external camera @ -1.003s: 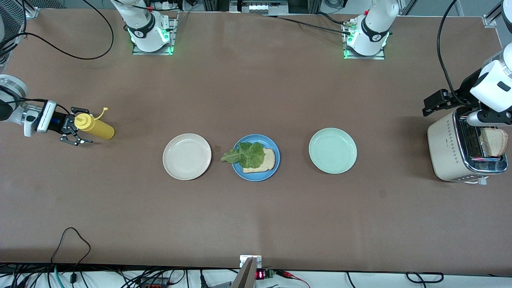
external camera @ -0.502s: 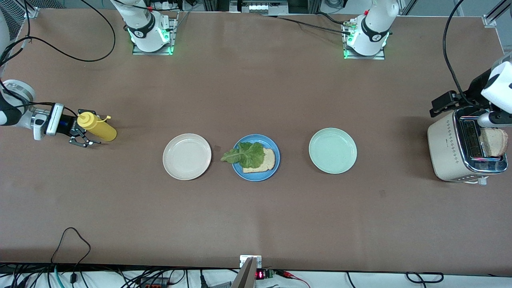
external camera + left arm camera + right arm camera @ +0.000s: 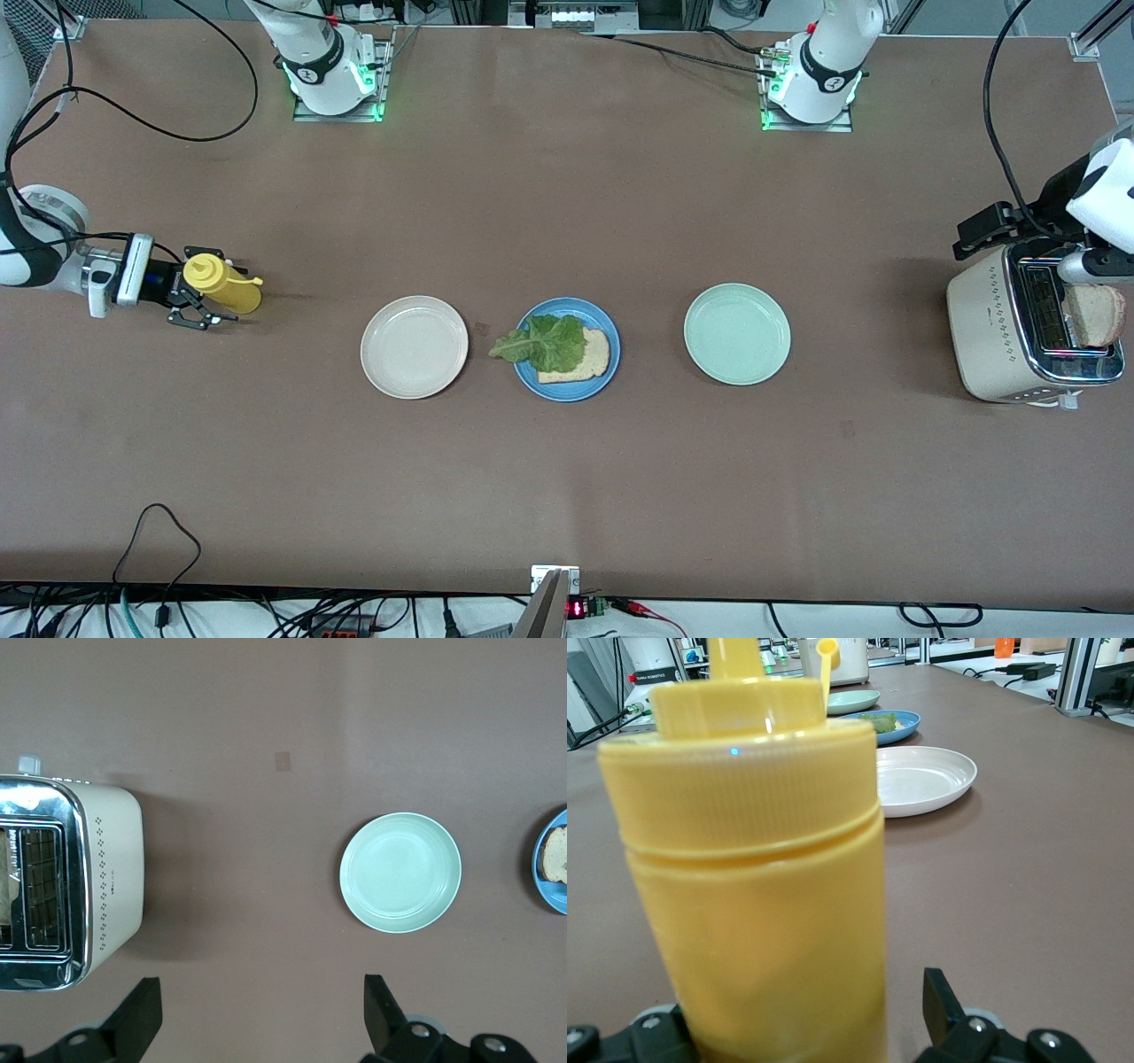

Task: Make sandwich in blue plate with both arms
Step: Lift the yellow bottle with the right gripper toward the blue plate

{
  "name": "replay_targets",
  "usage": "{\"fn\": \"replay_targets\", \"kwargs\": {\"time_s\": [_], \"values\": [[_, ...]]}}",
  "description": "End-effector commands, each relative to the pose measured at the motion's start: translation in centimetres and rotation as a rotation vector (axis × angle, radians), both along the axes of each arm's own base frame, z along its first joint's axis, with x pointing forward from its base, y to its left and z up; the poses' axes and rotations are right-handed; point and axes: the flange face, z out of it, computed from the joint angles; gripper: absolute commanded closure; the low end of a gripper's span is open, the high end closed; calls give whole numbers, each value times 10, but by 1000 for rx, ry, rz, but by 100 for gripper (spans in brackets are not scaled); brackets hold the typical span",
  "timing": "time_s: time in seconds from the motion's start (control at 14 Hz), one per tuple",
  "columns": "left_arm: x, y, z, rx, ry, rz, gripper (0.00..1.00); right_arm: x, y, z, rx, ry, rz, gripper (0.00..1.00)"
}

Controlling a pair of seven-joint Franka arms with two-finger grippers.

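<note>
1. Spanning the whole scene is one matte brown table (image 3: 567,478), and two white arms reach over its ends.
2. One cream toaster (image 3: 997,337) with chrome top stands at the left arm's end; one bread slice (image 3: 1095,315) stands upright in its slot.
3. The left gripper (image 3: 261,1019) waits above the table beside the toaster, fingers spread wide, holding nothing.
4. The right gripper (image 3: 202,292) sits low at the right arm's end, its fingers apart on either side of one yellow squeeze bottle (image 3: 221,285); the bottle stands upright, ribbed cap on top.
5. Three round, shallow plates lie in a row mid-table: beige plate (image 3: 414,346), blue plate (image 3: 567,349), pale green plate (image 3: 737,333).
6. On the blue plate lies one square toasted slice (image 3: 592,359), flat.
7. One crinkled lettuce leaf (image 3: 547,342) covers it, long axis along the row, stem past the rim toward the beige plate.
</note>
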Motion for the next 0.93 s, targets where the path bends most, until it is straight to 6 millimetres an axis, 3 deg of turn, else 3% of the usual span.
{"fn": "replay_targets", "kwargs": {"time_s": [0.0, 0.07, 0.14, 0.43, 0.86], "values": [[-3, 0, 2, 5, 3, -27, 0, 5, 0, 1, -6, -13, 16, 74], [-4, 0, 3, 5, 5, -27, 0, 4, 0, 1, -11, -12, 22, 91], [-5, 0, 2, 4, 12, -24, 0, 4, 0, 1, -14, -12, 24, 100], [-5, 0, 3, 4, 13, -24, 0, 12, 8, 7, -57, -12, 57, 100], [-5, -2, 4, 4, 11, -27, 0, 40, 32, 59, -145, -65, 119, 100]]}}
